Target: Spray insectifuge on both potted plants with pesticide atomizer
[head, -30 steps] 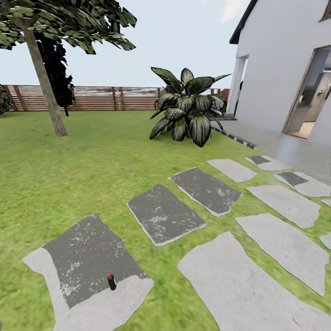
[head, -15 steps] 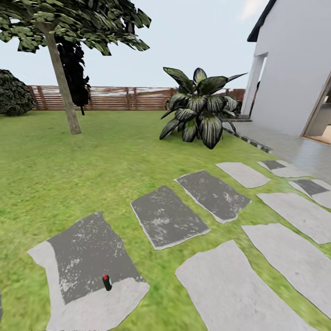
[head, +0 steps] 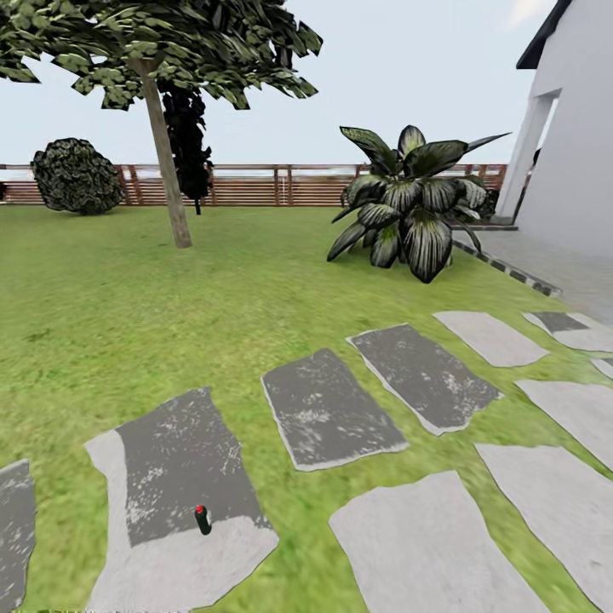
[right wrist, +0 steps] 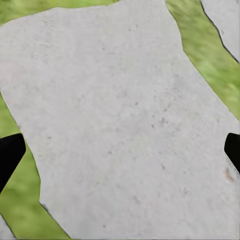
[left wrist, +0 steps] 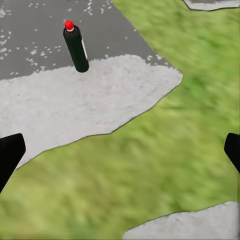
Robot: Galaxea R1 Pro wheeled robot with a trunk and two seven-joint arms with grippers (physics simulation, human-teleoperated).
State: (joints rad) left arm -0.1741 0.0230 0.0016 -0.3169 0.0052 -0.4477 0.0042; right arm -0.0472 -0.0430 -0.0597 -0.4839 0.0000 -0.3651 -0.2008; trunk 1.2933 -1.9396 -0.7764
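Observation:
The pesticide atomizer (head: 203,519), a slim dark bottle with a red tip, stands upright on a grey paving stone (head: 174,477) near the lower left of the head view. In the left wrist view the pesticide atomizer (left wrist: 76,46) stands well ahead of my left gripper (left wrist: 120,152), which is open with nothing between its black fingertips (left wrist: 9,154). My right gripper (right wrist: 120,152) is open over a pale paving stone (right wrist: 120,115) and holds nothing. The potted plants are out of view.
Several paving stones (head: 328,409) cross the lawn (head: 111,315). A tree (head: 166,162), a dark bush (head: 77,177) and a slatted wooden fence (head: 255,186) line the back. A big striped-leaf plant (head: 409,204) stands beside the white house wall (head: 575,162) and its terrace.
The head view has swung left: the house doorway has left the picture, and the bush at the fence has come in. The atomizer stands where it did.

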